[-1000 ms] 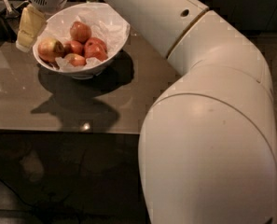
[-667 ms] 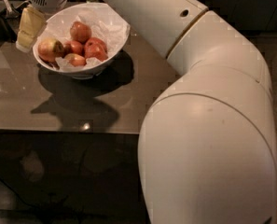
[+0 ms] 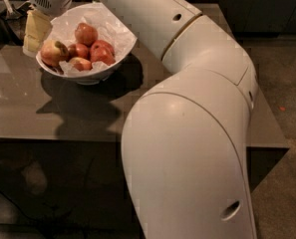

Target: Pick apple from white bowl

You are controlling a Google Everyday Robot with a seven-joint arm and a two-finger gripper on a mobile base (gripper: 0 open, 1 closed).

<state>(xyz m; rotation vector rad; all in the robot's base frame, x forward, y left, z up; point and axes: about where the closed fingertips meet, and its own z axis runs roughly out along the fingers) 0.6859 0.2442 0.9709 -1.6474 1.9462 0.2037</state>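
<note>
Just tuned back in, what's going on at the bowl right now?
The robot arm reaches across the table to the white bowl. Its hand hangs at the bowl's left rim, right beside the large pale apple, which lies in the bowl with smaller red apples. The apple is not yet lifted.

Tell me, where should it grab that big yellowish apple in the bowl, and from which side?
Probably across its round middle, coming down from above. The apple lies against the left wall of the bowl, with smaller red apples crowding its right, so only its top is free. The end effector hangs just outside that left rim, beside the apple.
</note>
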